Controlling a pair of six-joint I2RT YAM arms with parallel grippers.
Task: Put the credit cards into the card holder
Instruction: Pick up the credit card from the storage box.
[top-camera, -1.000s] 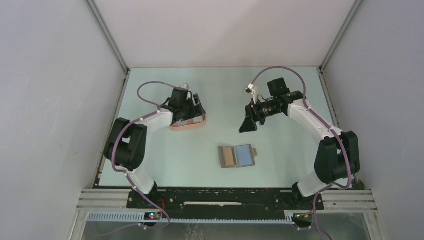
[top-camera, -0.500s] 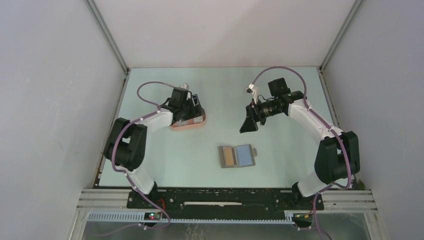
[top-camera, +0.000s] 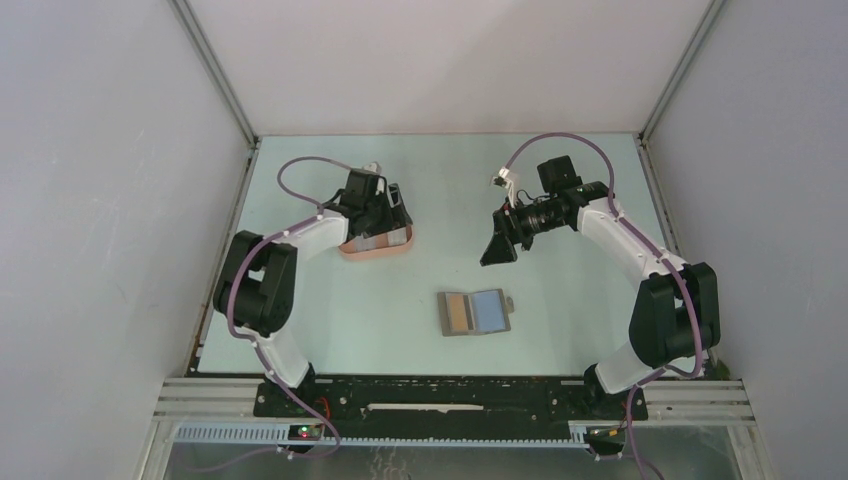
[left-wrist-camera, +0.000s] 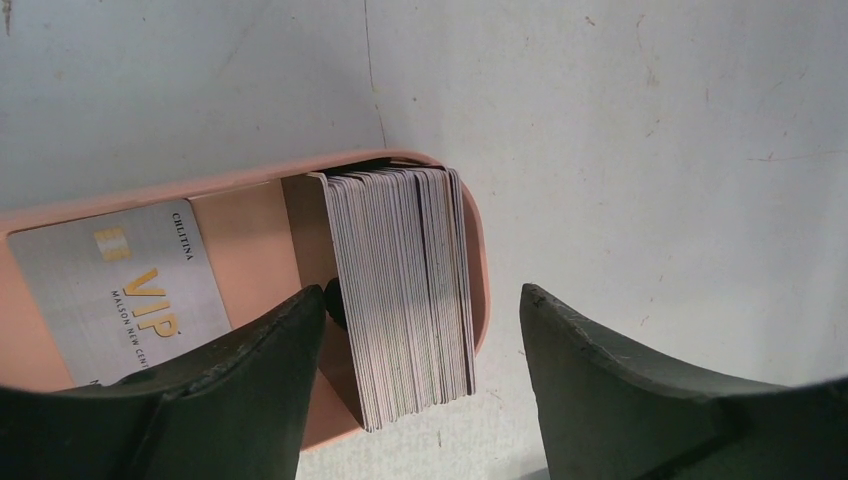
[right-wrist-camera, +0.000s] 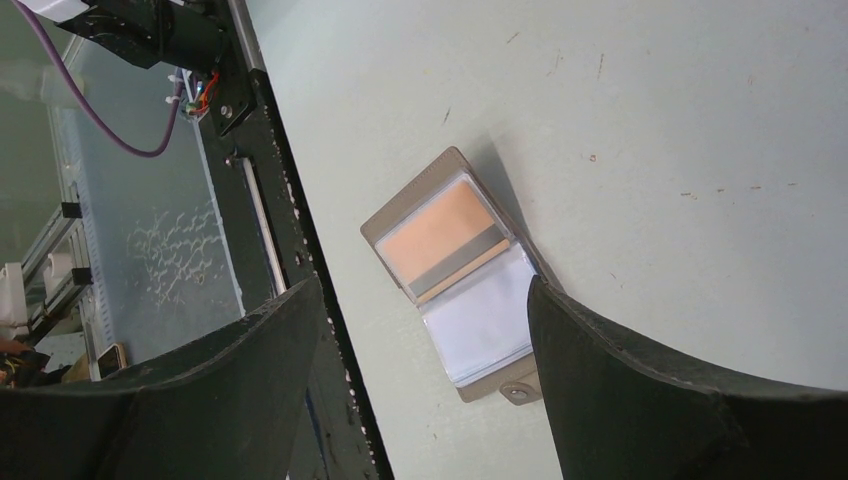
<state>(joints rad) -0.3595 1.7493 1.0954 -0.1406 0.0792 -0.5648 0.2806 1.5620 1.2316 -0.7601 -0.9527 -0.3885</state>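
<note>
The salmon-pink card holder (top-camera: 388, 248) lies at the table's far left. In the left wrist view the card holder (left-wrist-camera: 250, 220) has a grey VIP card (left-wrist-camera: 110, 290) lying flat in it and a thick stack of credit cards (left-wrist-camera: 400, 290) standing on edge at its right end. My left gripper (left-wrist-camera: 420, 295) hangs open over that end, one finger on each side of the stack, with a gap on the right. My right gripper (top-camera: 497, 250) hovers open and empty at mid-right. An orange card (right-wrist-camera: 440, 225) and a pale blue card (right-wrist-camera: 480, 315) sit in the open grey wallet (top-camera: 475, 312).
The wallet (right-wrist-camera: 520, 385) lies between the arms, toward the near edge. A black base rail (right-wrist-camera: 270, 180) runs along the table's near edge. Grey enclosure walls (top-camera: 110, 200) stand close on the left, right and back.
My left gripper has shifted slightly toward the far side over the card holder, and its jaws have stayed open as they were. The right arm and the wallet have not moved.
</note>
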